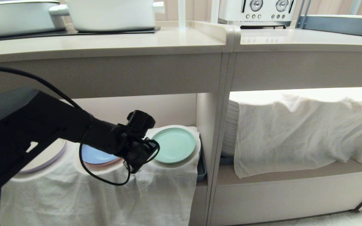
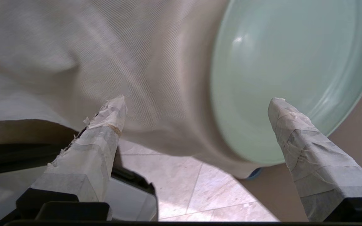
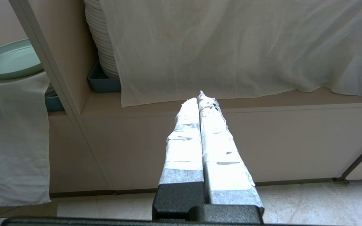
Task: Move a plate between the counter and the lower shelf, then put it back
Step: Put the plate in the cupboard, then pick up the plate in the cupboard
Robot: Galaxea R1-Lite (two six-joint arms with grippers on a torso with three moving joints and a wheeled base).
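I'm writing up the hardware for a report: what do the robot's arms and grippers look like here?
The left arm is matte black and blocky, with a black cable looping beside its wrist. The left gripper has two tapered fingers wrapped in whitish tape over black bases. The right gripper has the same taped fingers on a textured black base.

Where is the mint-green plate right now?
In the head view the plate lies on the white cloth in the lower shelf, right of the blue plate, beside the left gripper.
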